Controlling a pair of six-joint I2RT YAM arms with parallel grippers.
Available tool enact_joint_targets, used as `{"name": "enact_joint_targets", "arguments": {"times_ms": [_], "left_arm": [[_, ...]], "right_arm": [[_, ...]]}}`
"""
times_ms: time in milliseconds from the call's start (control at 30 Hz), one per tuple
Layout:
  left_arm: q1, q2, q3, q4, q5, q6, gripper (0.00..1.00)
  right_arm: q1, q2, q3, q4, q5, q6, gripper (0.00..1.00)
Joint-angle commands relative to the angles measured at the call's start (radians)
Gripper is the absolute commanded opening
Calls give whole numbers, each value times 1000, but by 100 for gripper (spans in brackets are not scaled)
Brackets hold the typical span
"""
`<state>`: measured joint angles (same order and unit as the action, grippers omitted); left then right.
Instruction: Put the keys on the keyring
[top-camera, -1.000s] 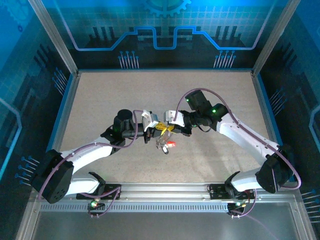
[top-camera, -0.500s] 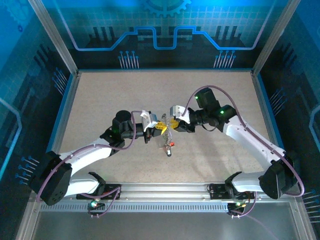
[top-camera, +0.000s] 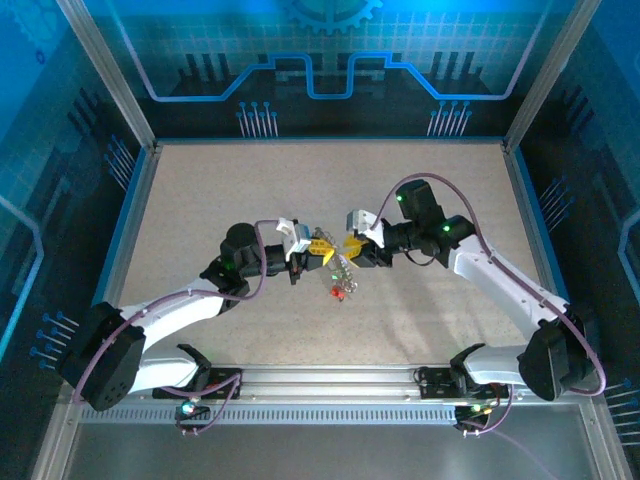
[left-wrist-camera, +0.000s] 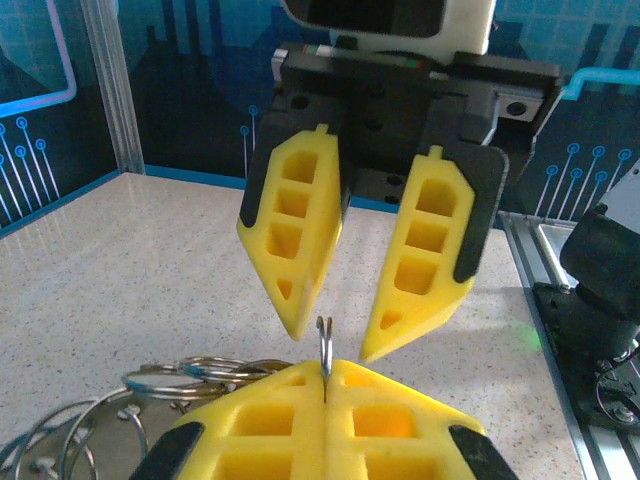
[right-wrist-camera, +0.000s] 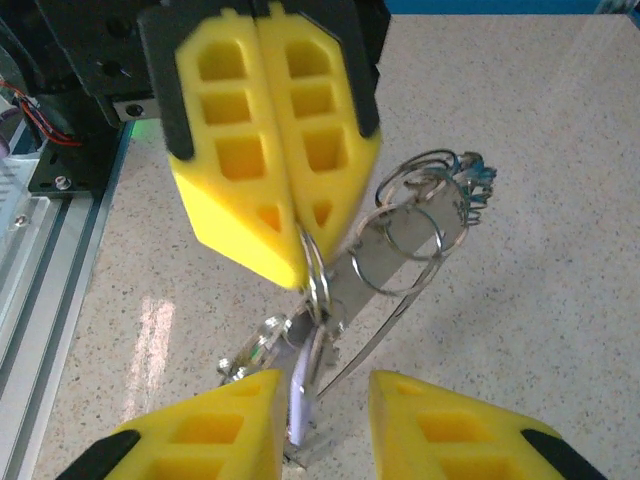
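My left tool (left-wrist-camera: 325, 372) is pressed together on the keyring (left-wrist-camera: 324, 342), whose wire stands edge-up. My right tool (right-wrist-camera: 325, 385), spread, faces the keyring head-on, its gap in line with that wire. The keys (top-camera: 341, 285) dangle just below the keyring.

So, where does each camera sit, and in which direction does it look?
Top external: fixed above and behind the arms, looking down on the table; both arms show.
Left wrist: on the left arm, facing the open right gripper; its own left gripper, shut on the keyring, shows at the bottom.
Right wrist: on the right arm, facing the left gripper and the table; its own open fingers show at the bottom.
Both wrist views share the keyring.
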<state>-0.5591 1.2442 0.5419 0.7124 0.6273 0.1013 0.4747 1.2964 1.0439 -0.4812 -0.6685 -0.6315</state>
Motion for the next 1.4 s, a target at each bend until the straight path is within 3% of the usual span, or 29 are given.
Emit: {"name": "enact_joint_targets", "arguments": {"times_ms": [0, 400, 533, 633, 933, 1167, 1367], "left_arm": [[5, -16, -13, 69, 41, -7, 0], [15, -4, -26, 137, 108, -26, 0], [22, 3, -25, 165, 112, -49, 0], [24, 3, -23, 177, 107, -61, 0], [27, 24, -10, 189, 90, -69, 0], [27, 40, -12, 215, 87, -88, 0], [29, 40, -11, 214, 87, -96, 0]], "right_arm": [[-18, -24, -44, 71, -66, 27, 29], [-12, -34, -111, 133, -144, 26, 32], [-7, -68, -209, 285, -76, 117, 37], [3, -99, -271, 402, -46, 195, 49], [96, -105, -350, 584, 100, 338, 51], [123, -98, -374, 661, 210, 347, 44], [119, -121, -372, 582, 185, 222, 26]]}}
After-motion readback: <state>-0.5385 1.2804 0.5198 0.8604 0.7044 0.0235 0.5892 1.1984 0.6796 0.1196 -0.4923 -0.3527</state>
